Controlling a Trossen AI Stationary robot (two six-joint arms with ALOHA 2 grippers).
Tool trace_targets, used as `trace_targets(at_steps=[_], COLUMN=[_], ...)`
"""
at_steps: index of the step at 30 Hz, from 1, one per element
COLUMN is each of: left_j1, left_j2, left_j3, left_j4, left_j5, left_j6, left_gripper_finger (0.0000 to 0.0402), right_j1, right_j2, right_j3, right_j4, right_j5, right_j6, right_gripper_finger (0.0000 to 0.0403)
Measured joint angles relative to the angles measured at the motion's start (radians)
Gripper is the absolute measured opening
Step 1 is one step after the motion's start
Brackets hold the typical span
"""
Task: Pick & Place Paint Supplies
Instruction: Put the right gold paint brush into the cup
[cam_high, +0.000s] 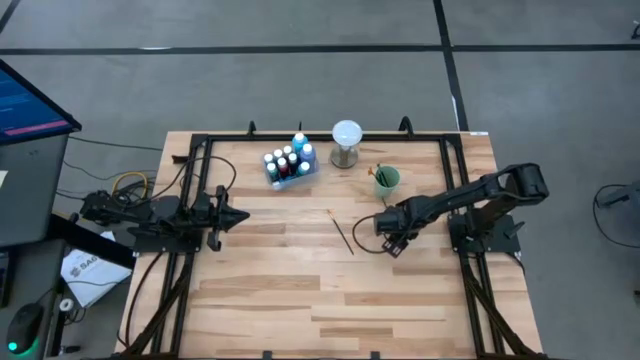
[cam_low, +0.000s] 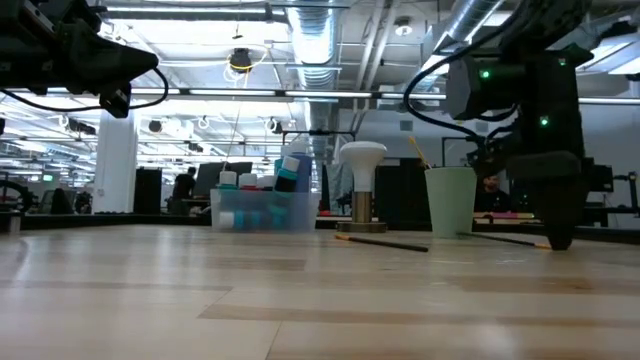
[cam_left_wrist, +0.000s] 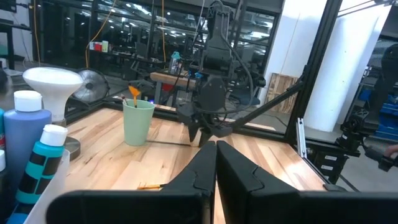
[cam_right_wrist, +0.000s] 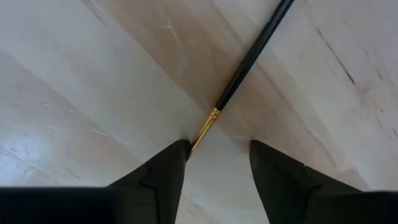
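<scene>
The pale butcher-block wooden table (cam_high: 330, 290) filled the view from above, framed by black rails. Toward its far edge stood a clear plastic bin of small white-capped paint bottles (cam_high: 289, 162), beside it a white globe on a metal base (cam_high: 346, 143), and next to that a light green cup (cam_high: 387, 179) with brush handles poking out of it.

The right arm reached in from its mount, wrist bent steeply down, so that the right gripper (cam_high: 393, 243) hung low over the boards, near the cup. The left arm lay stretched along the table's left side, well away from the work, and the left gripper (cam_left_wrist: 216, 163) was clenched tight on nothing.

Two loose brushes were on the bare wood. One thin dark brush (cam_high: 342, 234) rested between the bin and the right gripper, apart from the jaws. The other, a black-handled brush with a gold ferrule (cam_right_wrist: 239, 76), mattered more: in the right wrist view its long axis ran diagonally away from the parted jaws, and the ferrule end sat against the inner edge of one finger, off-centre in the gap. The fingers gripped nothing.

By my reading the right arm was the nearer one, and the brush sat too close to one finger for a clean grip.
</scene>
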Motion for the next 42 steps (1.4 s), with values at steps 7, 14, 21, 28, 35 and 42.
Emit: trace_targets(at_steps=[7, 14, 21, 28, 35, 42], left_j1=[0.0, 0.0, 0.0, 0.0, 0.0, 0.0], left_j2=[0.0, 0.0, 0.0, 0.0, 0.0, 0.0], left_j3=[0.0, 0.0, 0.0, 0.0, 0.0, 0.0], left_j4=[0.0, 0.0, 0.0, 0.001, 0.002, 0.003], left_j5=[0.0, 0.0, 0.0, 0.0, 0.0, 0.0], left_j6=[0.0, 0.0, 0.0, 0.0, 0.0, 0.0], left_gripper_finger=[0.0006, 0.0006, 0.0006, 0.0006, 0.0006, 0.0006], right_j1=[-0.011, -0.012, -0.001, 0.008, 0.003, -0.046], right_j2=[0.041, 0.029, -0.002, -0.134, -0.246, -0.327], right_j3=[0.016, 0.011, 0.017, 0.063, 0.162, 0.304], right_j4=[-0.001, 0.014, 0.0, -0.125, -0.272, -0.425], right_j5=[-0.021, -0.027, -0.039, -0.066, -0.107, -0.376], right_j6=[0.04, 0.052, 0.078, 0.094, 0.103, 0.037], right_gripper_finger=[0.0134, 0.0015, 0.0001, 0.0, 0.0, 0.0])
